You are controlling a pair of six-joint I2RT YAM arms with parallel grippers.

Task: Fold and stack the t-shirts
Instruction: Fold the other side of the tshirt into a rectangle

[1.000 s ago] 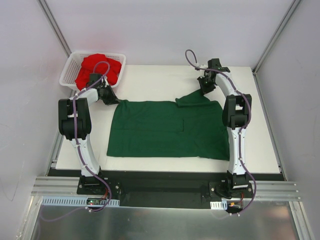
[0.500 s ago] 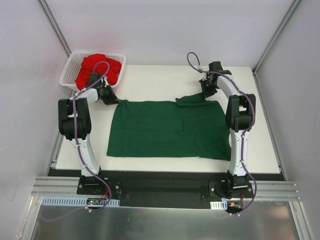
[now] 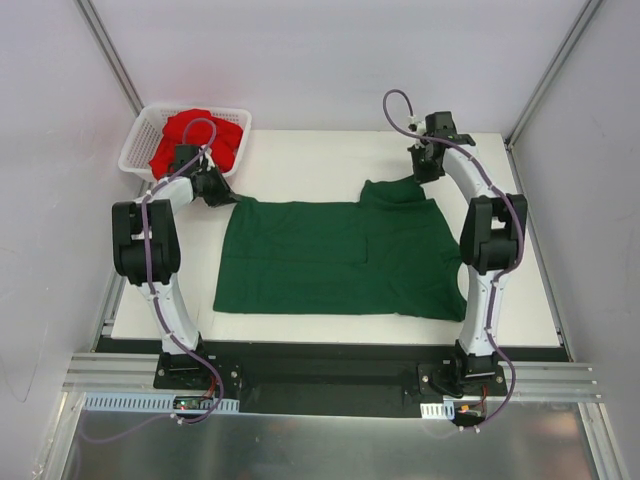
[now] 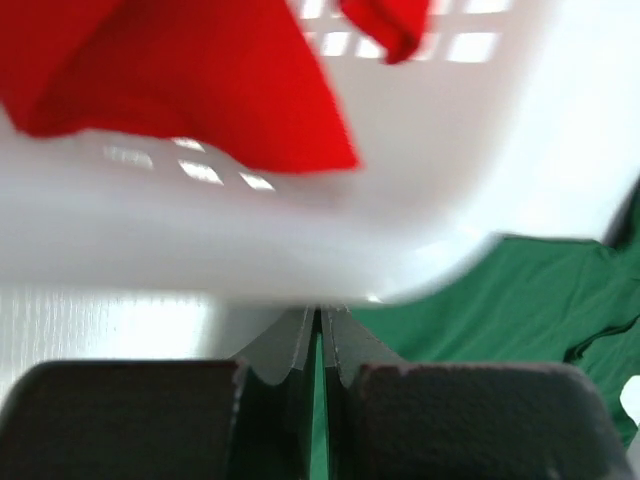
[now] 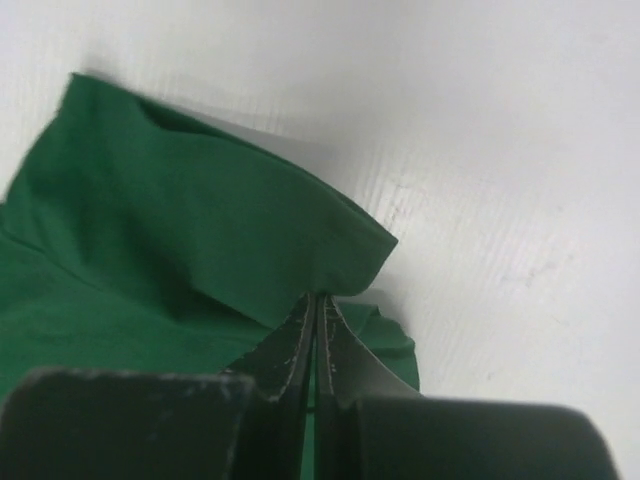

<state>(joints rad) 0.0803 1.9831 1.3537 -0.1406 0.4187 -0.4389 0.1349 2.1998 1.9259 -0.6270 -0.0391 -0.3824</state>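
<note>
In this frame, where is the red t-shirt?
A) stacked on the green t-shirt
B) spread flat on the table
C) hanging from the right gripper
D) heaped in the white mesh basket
D: the red t-shirt sits bunched inside the white mesh basket at the far left, apart from the green t-shirt, which lies spread flat.

The right gripper [image 3: 424, 170], pinched on the far right corner of the dark green cloth t-shirt [image 3: 330, 255], is now farther from the white plastic mesh basket [image 3: 130, 150] than a second ago. The corner goes with it. The flap there used to lie pointing toward the basket, and now it stands up in a small peak. The right arm [image 3: 490, 240] bends its elbow out, away from the basket. The left gripper [image 3: 220, 190], pinching the other far corner, is a bit closer to the basket.
</note>
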